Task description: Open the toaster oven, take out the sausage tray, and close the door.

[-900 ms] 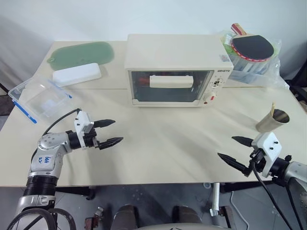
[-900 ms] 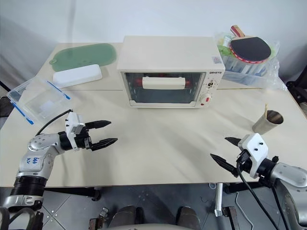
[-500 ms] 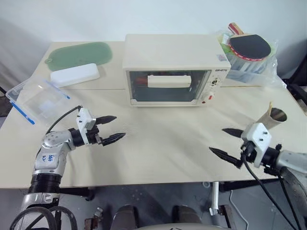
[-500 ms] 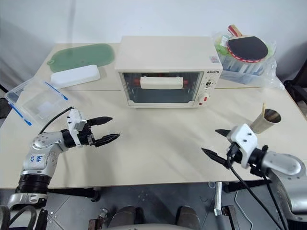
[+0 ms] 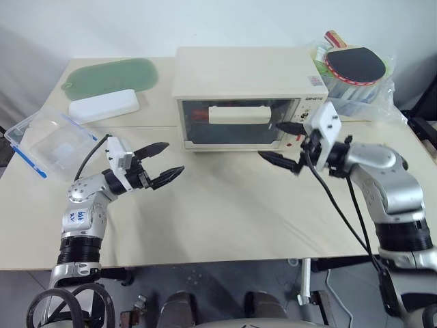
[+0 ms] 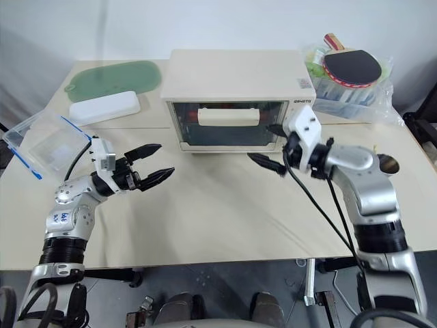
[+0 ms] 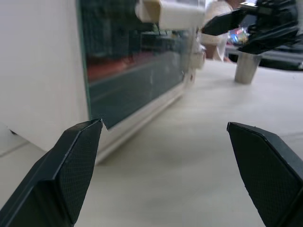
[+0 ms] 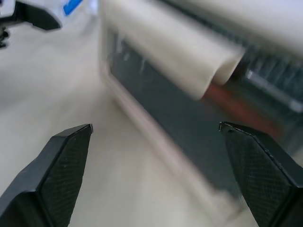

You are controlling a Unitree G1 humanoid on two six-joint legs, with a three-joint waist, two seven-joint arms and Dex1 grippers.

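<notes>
door (image 5: 239, 123): shut, handle (image 5: 239, 114) untouched
right gripper (image 5: 281, 142): jaws wide, empty, just right of handle, near door
left gripper (image 5: 160, 162): jaws wide, empty, over table (image 5: 225, 212), left of toaster oven (image 5: 242, 75)

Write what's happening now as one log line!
door: shut | right hand: open, near handle, not touching | left hand: open, empty | sausage tray: inside

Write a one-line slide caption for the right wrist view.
Open right tool faces the closed door of the toaster oven, its cream bar handle just ahead.
</notes>
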